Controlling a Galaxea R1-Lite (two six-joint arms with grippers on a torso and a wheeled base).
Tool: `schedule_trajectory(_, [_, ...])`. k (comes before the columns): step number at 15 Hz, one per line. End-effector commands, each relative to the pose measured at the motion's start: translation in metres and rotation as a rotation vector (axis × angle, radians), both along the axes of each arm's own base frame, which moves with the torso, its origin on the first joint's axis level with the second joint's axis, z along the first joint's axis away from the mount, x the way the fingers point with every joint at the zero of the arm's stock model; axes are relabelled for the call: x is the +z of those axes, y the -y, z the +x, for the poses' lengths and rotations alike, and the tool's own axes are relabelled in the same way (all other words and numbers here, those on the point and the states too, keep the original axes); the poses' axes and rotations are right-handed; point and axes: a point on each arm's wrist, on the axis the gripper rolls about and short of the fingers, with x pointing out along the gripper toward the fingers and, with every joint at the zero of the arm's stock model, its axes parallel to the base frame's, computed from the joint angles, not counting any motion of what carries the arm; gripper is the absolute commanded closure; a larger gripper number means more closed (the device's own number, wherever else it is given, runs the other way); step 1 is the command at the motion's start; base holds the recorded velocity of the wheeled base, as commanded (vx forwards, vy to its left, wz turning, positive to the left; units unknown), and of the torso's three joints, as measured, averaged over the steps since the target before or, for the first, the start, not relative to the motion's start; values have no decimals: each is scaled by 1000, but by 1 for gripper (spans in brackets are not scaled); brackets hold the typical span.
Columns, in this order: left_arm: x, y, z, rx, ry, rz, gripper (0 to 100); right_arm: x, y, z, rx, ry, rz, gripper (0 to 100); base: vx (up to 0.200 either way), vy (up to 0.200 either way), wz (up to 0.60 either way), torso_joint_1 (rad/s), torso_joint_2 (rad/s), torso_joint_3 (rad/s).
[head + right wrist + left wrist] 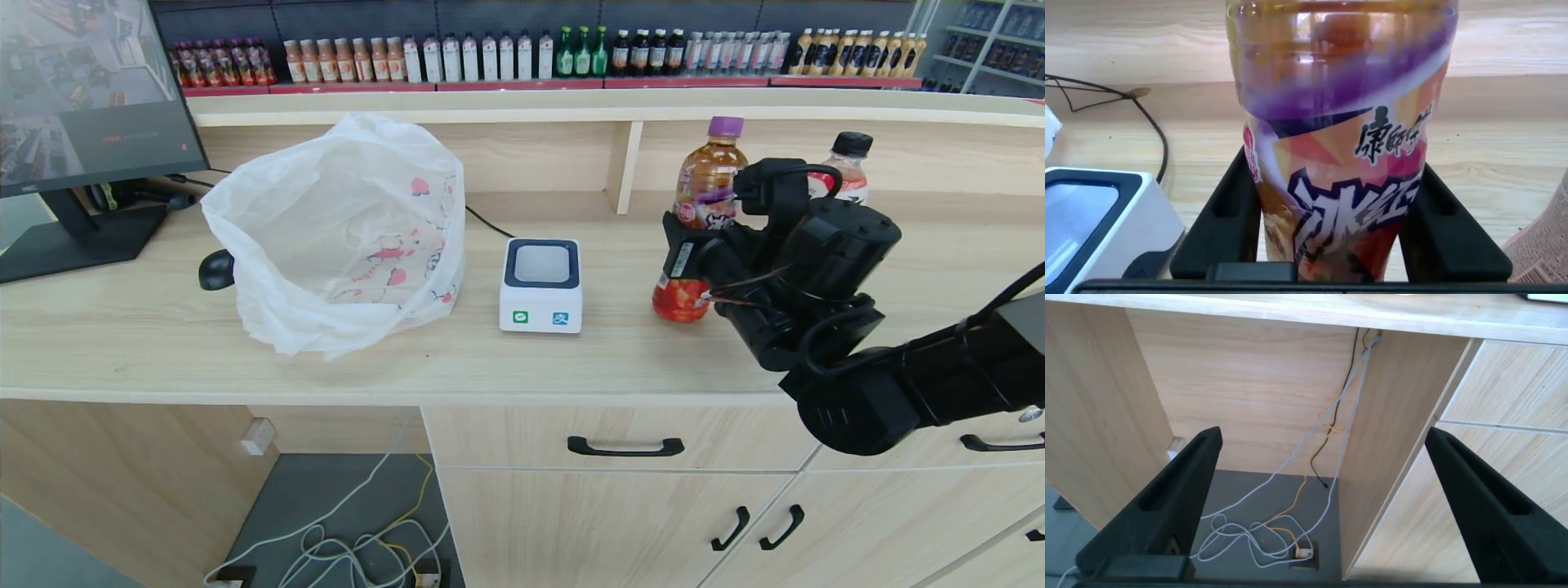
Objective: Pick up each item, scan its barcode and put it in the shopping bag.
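One purple-capped tea bottle [707, 175] stands upright on the surface [147, 343], with the jaws of the right gripper [692, 265] clamped on its sides. A black-capped bottle [849, 163] stands close at its 2 o'clock. The scanner [541, 286] sits at 9 o'clock, with the shopping bag [343, 237] beyond. The left gripper [1323, 437] hangs below, jaws apart, above cables [1257, 539].

bottles on the bench [122, 343]: two, a purple-capped bottle [709, 181] and a black-capped bottle [851, 145]
shopping bag [343, 237]: just one, white plastic
scanner [541, 286]: one, little white box
monitor [82, 90]: one
mouse [216, 269]: one, black
shelf bottles [522, 55] at the back: one long row, way too many to count honestly
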Motion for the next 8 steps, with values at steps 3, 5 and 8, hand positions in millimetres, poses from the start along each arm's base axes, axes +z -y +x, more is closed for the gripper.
schedule_trajectory(3, [0, 0, 0, 0, 1, 0, 0, 17, 2, -21, 21, 31, 23, 100, 0, 0, 0, 0, 0, 0])
schedule_trajectory(5, [0, 0, 0, 0, 1, 0, 0, 18, 4, -34, 34, 21, 27, 100, 0, 0, 0, 0, 0, 0])
schedule_trajectory(8, [0, 0, 0, 1, 1, 0, 0, 22, 2, -61, 81, 13, 49, 100, 0, 0, 0, 0, 0, 0])
